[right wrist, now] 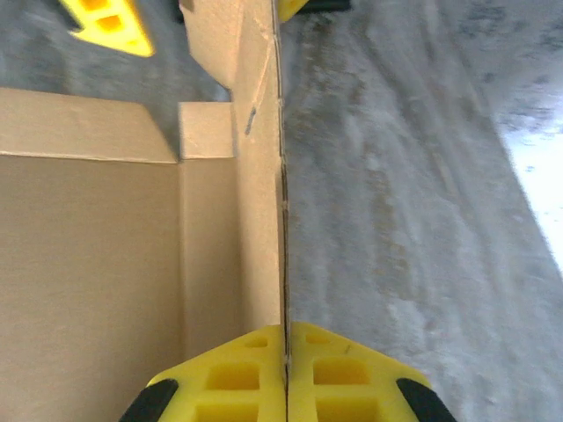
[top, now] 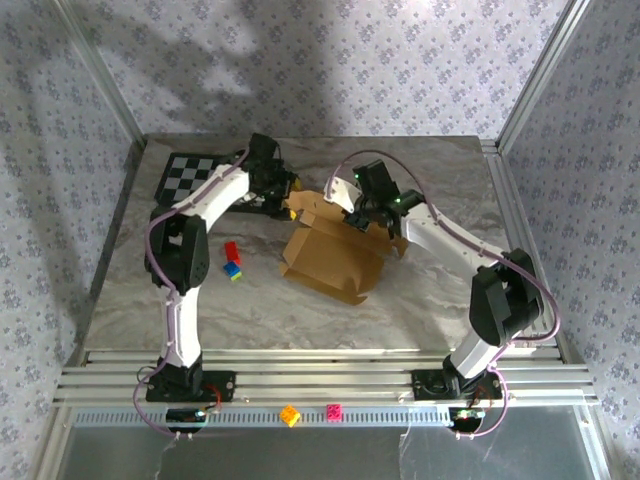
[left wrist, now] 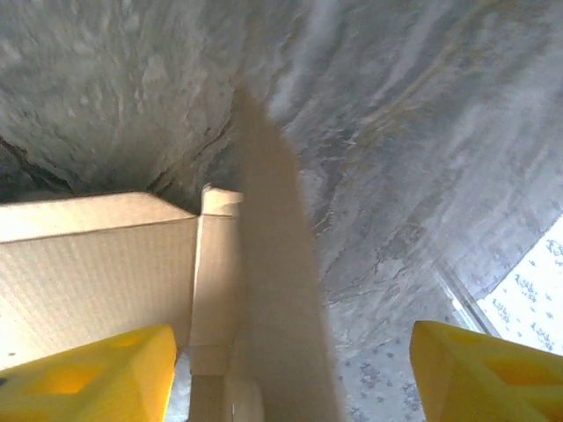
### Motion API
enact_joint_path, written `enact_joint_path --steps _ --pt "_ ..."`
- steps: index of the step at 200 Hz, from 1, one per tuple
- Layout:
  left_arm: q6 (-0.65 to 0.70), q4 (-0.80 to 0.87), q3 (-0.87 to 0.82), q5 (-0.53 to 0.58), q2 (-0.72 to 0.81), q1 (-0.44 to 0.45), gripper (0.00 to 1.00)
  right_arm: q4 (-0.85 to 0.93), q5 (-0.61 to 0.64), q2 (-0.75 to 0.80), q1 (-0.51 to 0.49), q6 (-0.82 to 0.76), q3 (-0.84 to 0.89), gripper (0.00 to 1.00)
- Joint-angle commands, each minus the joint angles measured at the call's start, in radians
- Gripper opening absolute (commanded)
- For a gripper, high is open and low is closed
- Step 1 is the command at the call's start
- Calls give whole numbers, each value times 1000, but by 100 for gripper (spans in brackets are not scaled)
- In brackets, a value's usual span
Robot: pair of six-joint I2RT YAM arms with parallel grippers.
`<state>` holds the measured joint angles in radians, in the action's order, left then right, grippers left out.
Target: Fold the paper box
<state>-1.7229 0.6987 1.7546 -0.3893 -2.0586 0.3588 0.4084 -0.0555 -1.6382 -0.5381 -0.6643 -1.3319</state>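
Observation:
The paper box (top: 335,255) is a tan cardboard sheet lying mid-table with its back wall and side flaps raised. My right gripper (top: 365,215) is at the box's back edge. Its yellow fingers (right wrist: 237,369) are shut on the thin upright wall (right wrist: 259,220), pinching the edge between them. My left gripper (top: 285,190) hovers at the back left corner of the box. In the left wrist view its yellow fingers (left wrist: 88,378) stand wide apart, open, with a standing flap (left wrist: 277,290) of the paper box between them, touching neither. The left gripper's finger (right wrist: 106,22) also appears beyond the wall.
A black-and-white checkerboard mat (top: 190,175) lies at the back left. A red block (top: 232,252) and a blue-green block (top: 233,270) sit left of the box. An orange block (top: 290,415) and a pink block (top: 334,411) rest on the near rail.

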Motion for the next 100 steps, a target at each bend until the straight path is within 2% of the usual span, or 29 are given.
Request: enact_joint_path --steps 1,18,37,52,66,100 --pt "327 103 57 77 131 -66 71 186 -260 38 60 74 -100 0" --pt "538 21 30 52 198 -83 65 264 -377 57 95 97 -112 0" --pt "700 -49 27 10 247 -74 64 254 -389 81 105 93 -59 0" --pt "713 -55 65 -75 225 -63 62 227 -371 74 116 97 -32 0" --pt "706 -34 128 -127 183 -41 55 199 -357 59 124 103 -28 0" --pt "691 27 311 -139 81 19 50 160 -326 15 132 97 -67 0"
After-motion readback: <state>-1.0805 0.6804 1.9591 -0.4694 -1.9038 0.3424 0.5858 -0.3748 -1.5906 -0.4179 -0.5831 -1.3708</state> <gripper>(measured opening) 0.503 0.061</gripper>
